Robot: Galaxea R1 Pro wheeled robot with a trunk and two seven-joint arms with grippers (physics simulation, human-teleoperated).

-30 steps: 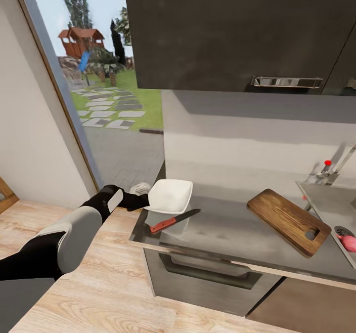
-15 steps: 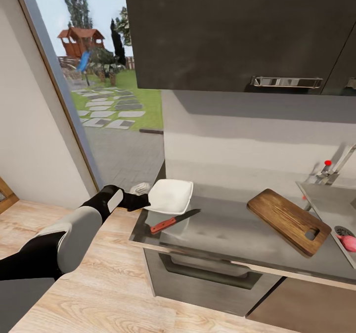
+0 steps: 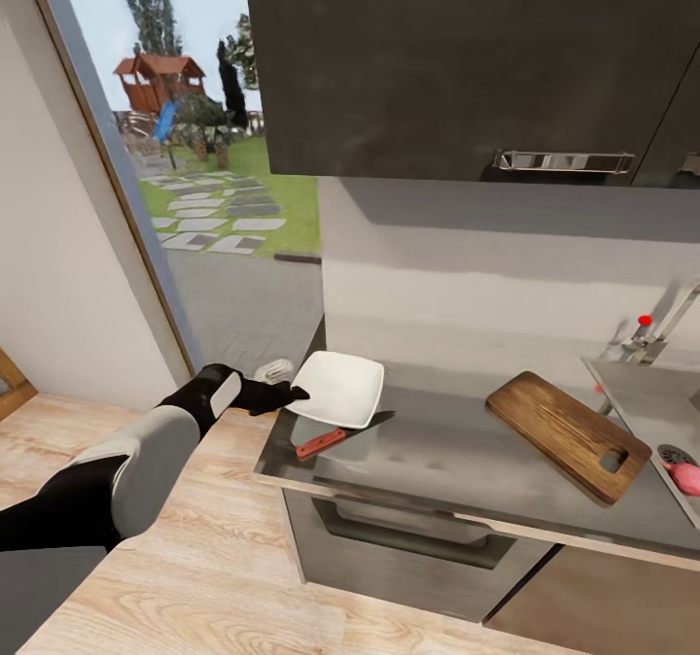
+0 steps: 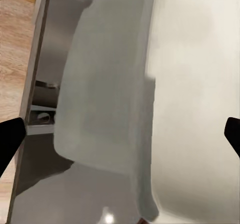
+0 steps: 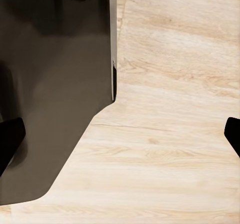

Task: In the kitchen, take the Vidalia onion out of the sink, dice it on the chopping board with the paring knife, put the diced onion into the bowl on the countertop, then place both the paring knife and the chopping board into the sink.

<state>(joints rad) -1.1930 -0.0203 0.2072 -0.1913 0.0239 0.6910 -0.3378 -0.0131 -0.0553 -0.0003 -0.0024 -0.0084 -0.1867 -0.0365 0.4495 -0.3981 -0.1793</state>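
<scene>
The white bowl [image 3: 340, 388] sits tilted at the left end of the countertop [image 3: 457, 461], its low edge over the blade of the paring knife [image 3: 323, 441]. My left gripper [image 3: 295, 395] is at the bowl's left rim. In the left wrist view its fingertips [image 4: 10, 143] stand wide apart, open, with the bowl [image 4: 200, 109] close in front. The chopping board [image 3: 567, 433] lies at an angle beside the sink [image 3: 647, 397]. The Vidalia onion [image 3: 687, 478] rests in the basin by the drain. My right gripper [image 5: 120, 134] is open over the wood floor.
Dark upper cabinets [image 3: 467, 62] hang over the counter. The chrome tap [image 3: 663, 327] with a red dot stands behind the sink. A tall window [image 3: 194, 150] is at the left. Below the counter is an oven front [image 3: 408, 538]. A dark part of my body [image 5: 55, 84] is beside the right gripper.
The bowl has tipped up and slid a little right, now covering part of the knife blade. My left gripper has pushed slightly right with it.
</scene>
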